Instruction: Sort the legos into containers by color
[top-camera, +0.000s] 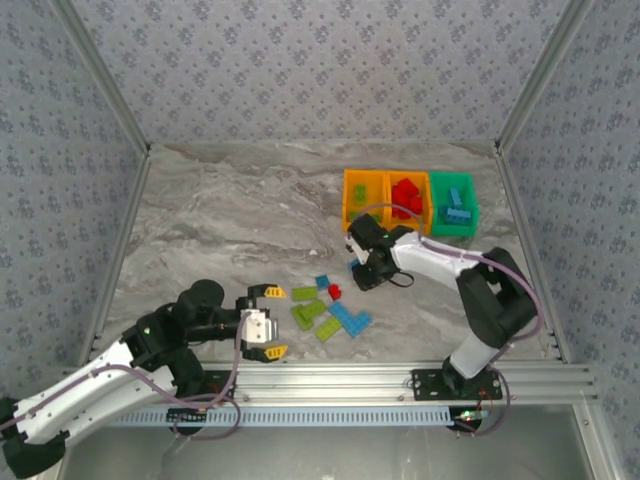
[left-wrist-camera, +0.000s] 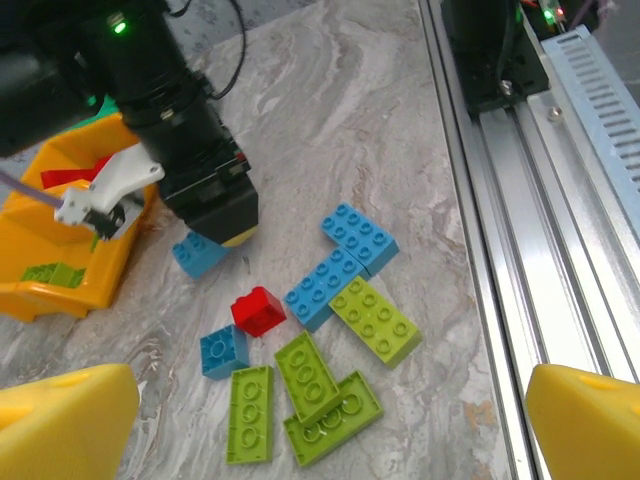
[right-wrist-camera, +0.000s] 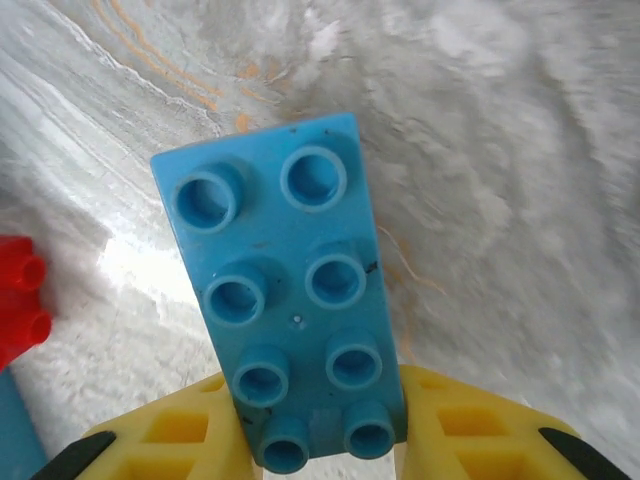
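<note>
My right gripper (right-wrist-camera: 320, 440) is shut on the near end of a light blue eight-stud lego (right-wrist-camera: 280, 290), one yellow finger against each long side, low over the marble table. From above, that gripper (top-camera: 362, 268) sits just in front of the containers: an orange bin (top-camera: 363, 200) with a green brick, an orange bin (top-camera: 407, 200) with red ones and a green bin (top-camera: 452, 205) with blue ones. A loose cluster of legos (top-camera: 330, 310) lies on the table, among them a red brick (left-wrist-camera: 258, 310), blue bricks (left-wrist-camera: 325, 288) and lime green ones (left-wrist-camera: 375, 320). My left gripper (top-camera: 270, 322) stands open just left of them.
The aluminium rail (top-camera: 400, 378) runs along the near table edge, close to the pile's right side in the left wrist view. The right arm's wrist (left-wrist-camera: 200, 170) hangs above the pile's far end. Bare marble (top-camera: 230, 220) spreads out to the left and back.
</note>
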